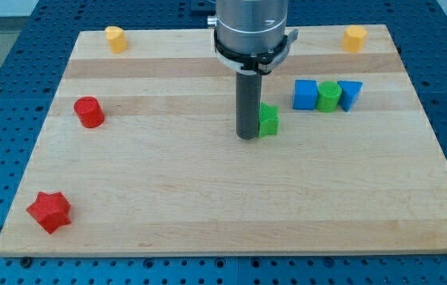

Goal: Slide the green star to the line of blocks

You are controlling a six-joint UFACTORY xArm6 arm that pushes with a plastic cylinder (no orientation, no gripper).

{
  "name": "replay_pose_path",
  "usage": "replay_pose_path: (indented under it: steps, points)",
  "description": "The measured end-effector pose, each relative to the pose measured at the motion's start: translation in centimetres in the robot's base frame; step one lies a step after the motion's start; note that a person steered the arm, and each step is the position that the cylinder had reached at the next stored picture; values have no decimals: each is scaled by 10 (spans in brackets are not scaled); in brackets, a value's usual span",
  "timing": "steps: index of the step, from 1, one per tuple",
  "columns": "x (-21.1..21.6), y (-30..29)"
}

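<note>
The green star (269, 120) lies near the middle of the wooden board, partly hidden by my rod. My tip (247, 136) rests on the board touching the star's left side. To the view's right of the star, a short gap away, stands a line of three blocks: a blue cube (305, 94), a green cylinder (329, 96) and a blue triangular block (350, 94), side by side.
A red cylinder (89, 112) sits at the view's left. A red star (49, 211) lies at the bottom left. A yellow block (114, 38) is at the top left and another yellow block (354, 37) at the top right. The board (223, 198) has edges all round.
</note>
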State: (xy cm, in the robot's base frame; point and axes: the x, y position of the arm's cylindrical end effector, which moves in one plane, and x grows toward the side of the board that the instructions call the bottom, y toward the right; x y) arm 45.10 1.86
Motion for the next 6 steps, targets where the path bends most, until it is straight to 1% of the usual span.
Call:
replay_pose_path:
  steps: [1,3,6]
  points:
    - [15,4]
    - [14,16]
    - [-26,20]
